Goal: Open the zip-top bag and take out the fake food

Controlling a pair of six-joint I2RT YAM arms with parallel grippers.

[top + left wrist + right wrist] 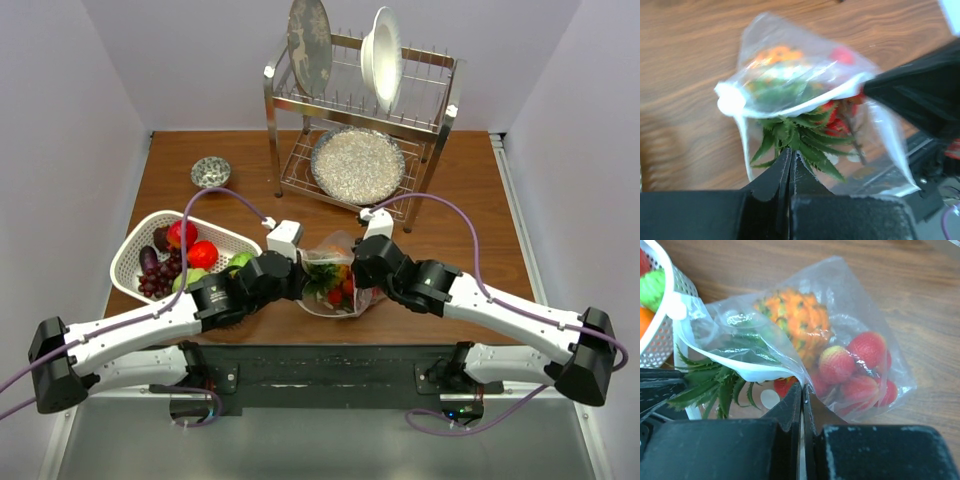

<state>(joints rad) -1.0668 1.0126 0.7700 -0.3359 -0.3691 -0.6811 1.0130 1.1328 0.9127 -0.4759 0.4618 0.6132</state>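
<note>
The bag (335, 272) is sitting at the middle of the counter's (470, 190) near edge, close to the white basket (130, 252), and only the right arm is holding it up. The left gripper (790, 154) is pinching shut on the green leaves in the mouth, as far as the clear film shows. The right gripper (802, 388) is clamping fully closed on the white zip strip of one lip. Only the right gripper is holding a lip of the mouth, which is already gaping with green leaves poking out. The fake food (850, 365) is lying inside the bag, so taking it out is probably coming next.
</note>
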